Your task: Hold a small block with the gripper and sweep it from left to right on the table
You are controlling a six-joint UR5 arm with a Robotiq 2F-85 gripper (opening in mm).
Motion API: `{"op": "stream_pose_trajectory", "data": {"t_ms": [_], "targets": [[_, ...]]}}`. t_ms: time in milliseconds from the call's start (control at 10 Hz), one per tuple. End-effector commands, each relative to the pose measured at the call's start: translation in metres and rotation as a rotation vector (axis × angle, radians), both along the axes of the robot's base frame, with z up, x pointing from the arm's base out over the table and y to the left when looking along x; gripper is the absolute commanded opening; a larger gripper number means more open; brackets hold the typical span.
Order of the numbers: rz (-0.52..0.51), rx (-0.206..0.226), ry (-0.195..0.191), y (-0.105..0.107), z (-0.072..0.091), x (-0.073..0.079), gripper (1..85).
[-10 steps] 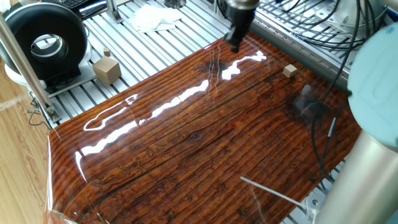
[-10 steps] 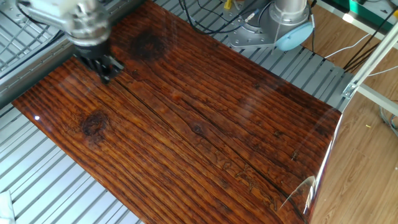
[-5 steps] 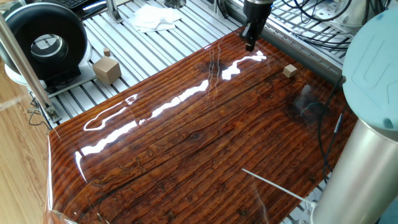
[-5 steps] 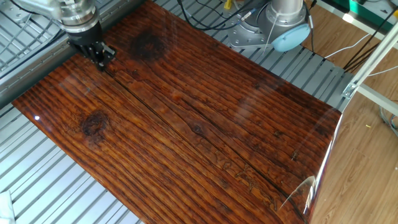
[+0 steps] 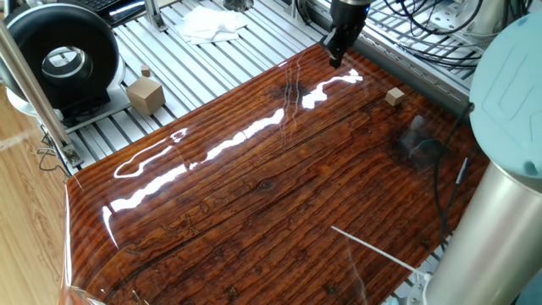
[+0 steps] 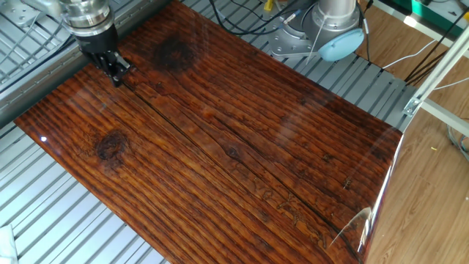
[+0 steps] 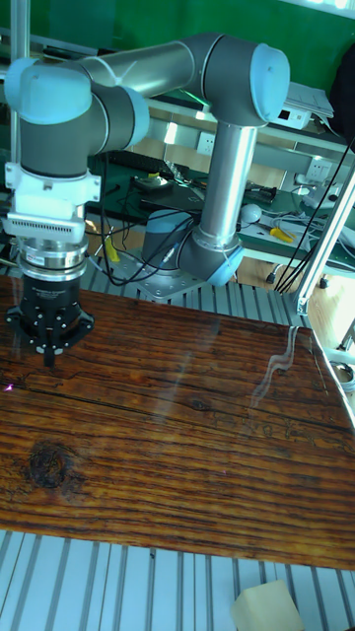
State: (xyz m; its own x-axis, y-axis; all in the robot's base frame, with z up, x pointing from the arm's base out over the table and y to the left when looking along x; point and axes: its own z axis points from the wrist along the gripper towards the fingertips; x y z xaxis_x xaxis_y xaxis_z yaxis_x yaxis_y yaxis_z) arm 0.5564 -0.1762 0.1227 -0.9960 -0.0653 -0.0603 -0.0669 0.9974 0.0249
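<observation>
One small block [image 5: 395, 97] lies free on table [image 5: 279, 203] | end effector [image 5: 335, 58] fingers together, empty, well apart

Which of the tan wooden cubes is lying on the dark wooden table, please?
The small block, plain, near the table's far edge; the larger cube sits on the aluminium frame.

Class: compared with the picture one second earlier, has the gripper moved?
Yes. The gripper has shifted along the table's far edge, nearer the small block.
</observation>
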Motion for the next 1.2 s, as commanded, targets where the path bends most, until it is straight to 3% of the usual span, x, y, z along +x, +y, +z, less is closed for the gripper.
{"op": "stream_pose_trajectory", "data": {"t_ms": [0,500,600,700,900,1000,1100], "targets": [[0.025,0.010,-0.041,-0.039,-0.018,-0.007,1.0],[0.092,0.011,-0.038,-0.111,-0.019,-0.024,1.0],[0.076,-0.012,-0.031,-0.119,-0.020,-0.029,1.0],[0.062,-0.066,-0.027,-0.134,-0.023,-0.034,1.0],[0.040,-0.078,-0.026,-0.140,-0.029,-0.041,1.0],[0.036,-0.060,-0.017,-0.135,-0.030,-0.044,1.0],[0.009,-0.010,-0.010,-0.122,-0.030,-0.046,1.0]]}}
